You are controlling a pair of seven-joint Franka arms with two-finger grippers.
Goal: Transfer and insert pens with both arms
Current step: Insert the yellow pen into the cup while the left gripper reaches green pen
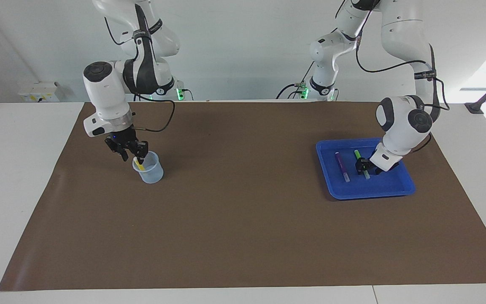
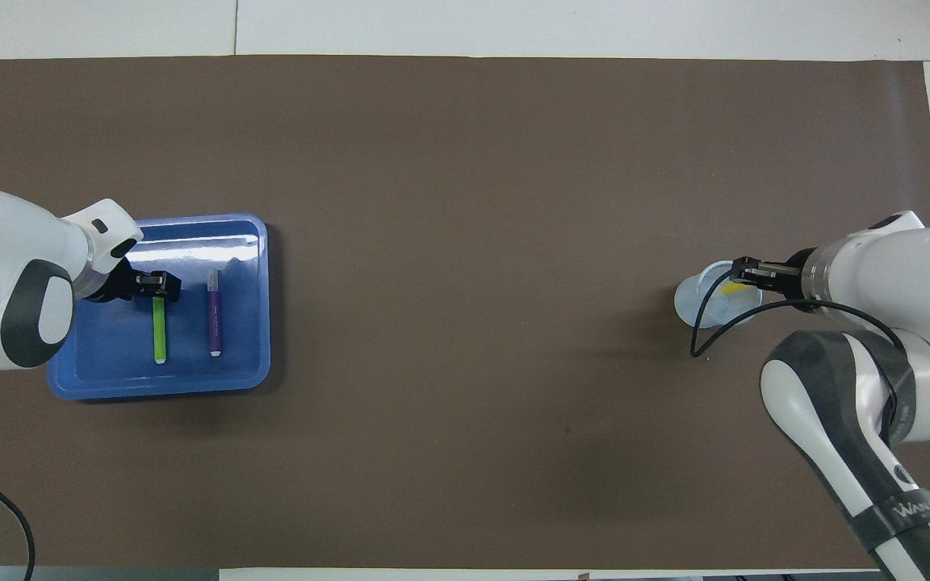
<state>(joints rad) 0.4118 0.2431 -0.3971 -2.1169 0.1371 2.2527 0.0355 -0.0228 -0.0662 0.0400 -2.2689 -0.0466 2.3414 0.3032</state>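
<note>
Brown matting covers the table. At the right arm's end, the right gripper (image 1: 138, 157) hangs over a clear beaker (image 1: 148, 168), the yellow pen (image 1: 139, 164) leaning inside; whether its fingers have let go I cannot tell. At the left arm's end, 2 pens lie in the blue tray (image 1: 399, 190): the purple pen (image 1: 342, 167) untouched, the left gripper (image 1: 363, 165) angled low over the green pen (image 1: 362, 162), grip unclear. Next, I judge: clamp, lift level.

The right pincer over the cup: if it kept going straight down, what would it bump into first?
Probably the yellow pen leaning inside the clear cup. The right pincer points down into the cup's mouth, right at the pen's top. How close it is to the pen is hard to judge.
</note>
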